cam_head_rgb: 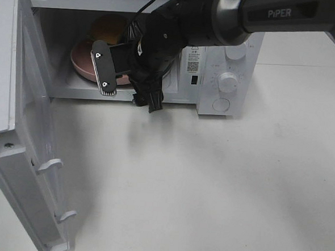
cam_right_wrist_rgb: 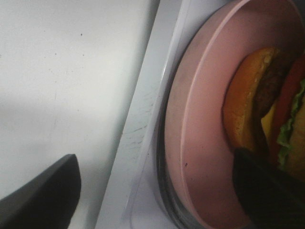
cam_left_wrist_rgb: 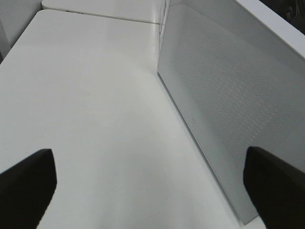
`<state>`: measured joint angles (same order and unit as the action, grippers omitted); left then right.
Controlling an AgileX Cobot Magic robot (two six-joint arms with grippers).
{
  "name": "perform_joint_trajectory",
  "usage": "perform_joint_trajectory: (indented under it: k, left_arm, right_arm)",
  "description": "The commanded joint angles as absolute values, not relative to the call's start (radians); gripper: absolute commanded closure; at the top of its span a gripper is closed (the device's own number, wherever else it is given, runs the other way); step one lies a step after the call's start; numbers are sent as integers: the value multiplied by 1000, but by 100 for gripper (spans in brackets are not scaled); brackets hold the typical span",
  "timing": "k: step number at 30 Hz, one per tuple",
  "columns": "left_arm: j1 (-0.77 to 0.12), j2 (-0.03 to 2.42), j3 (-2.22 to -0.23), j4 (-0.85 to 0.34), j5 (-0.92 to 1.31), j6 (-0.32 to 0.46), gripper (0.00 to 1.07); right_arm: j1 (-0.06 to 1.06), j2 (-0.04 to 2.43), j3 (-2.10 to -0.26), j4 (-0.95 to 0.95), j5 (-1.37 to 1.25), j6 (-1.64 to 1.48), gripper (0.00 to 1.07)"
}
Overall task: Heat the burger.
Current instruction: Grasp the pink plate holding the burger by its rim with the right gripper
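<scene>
Nearest us the microwave door (cam_head_rgb: pixel 24 151) hangs wide open over the table (cam_head_rgb: pixel 209 190), and our left pincer (cam_left_wrist_rgb: pixel 147 191) waits beside it, released and empty. At the oven mouth our right pincer (cam_head_rgb: pixel 122 71) is spread and seems clear of the pink plate (cam_right_wrist_rgb: pixel 200 143). The burger (cam_head_rgb: pixel 108 28) sits on that plate inside the microwave (cam_head_rgb: pixel 221 77), so we should withdraw straight out without nudging the rim, then swing the door shut.

The burger (cam_right_wrist_rgb: pixel 267 105) lies on the pink plate (cam_right_wrist_rgb: pixel 200 143), inside the microwave's sill (cam_right_wrist_rgb: pixel 143 129); one dark fingertip (cam_right_wrist_rgb: pixel 267 191) overlaps the plate.
</scene>
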<state>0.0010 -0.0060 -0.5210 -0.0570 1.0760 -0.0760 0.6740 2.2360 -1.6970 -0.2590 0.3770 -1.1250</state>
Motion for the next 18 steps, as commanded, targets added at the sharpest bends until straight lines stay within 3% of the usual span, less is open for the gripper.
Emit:
perform_joint_trajectory:
  k: [1, 18]
  left_arm:
    - [1, -10, -521, -58, 1068, -74, 7]
    - [1, -10, -521, -58, 1068, -74, 7]
  right_arm:
    - [675, 2276, -1759, -261, 404, -1104, 23]
    - [652, 2396, -1926, -230, 409, -1082, 27]
